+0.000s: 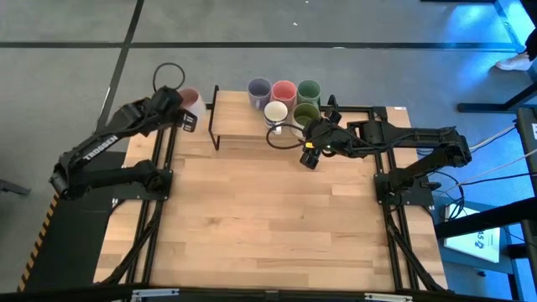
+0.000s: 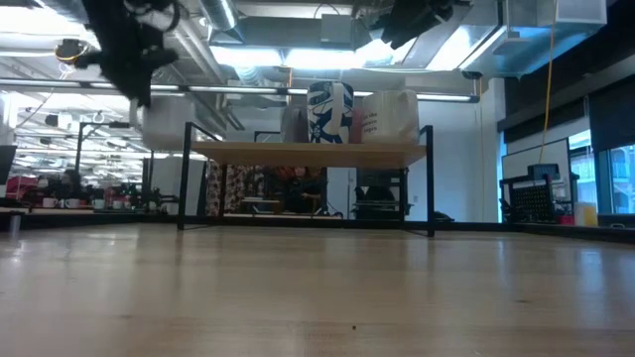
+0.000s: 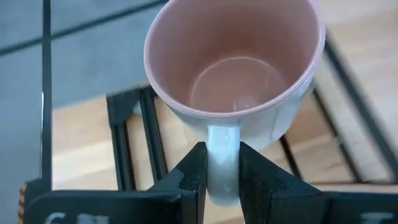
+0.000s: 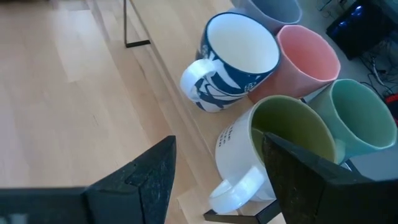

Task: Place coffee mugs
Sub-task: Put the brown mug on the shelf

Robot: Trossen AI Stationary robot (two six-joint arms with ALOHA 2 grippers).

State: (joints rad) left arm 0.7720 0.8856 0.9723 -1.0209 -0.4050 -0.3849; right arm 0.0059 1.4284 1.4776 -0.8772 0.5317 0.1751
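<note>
The left gripper (image 3: 222, 180) pinches the handle of the dusty pink mug (image 3: 236, 68) up in the air, just off the left end of the little shelf (image 1: 243, 126), while the right gripper (image 4: 214, 174) hangs spread open above the olive-green mug (image 4: 280, 146).

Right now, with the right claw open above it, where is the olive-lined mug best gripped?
By its white handle, pinched across its flat sides from above. The olive-lined mug stands upright, touching the green mug and near the coral one, while the handle juts freely toward the open right claw.
</note>
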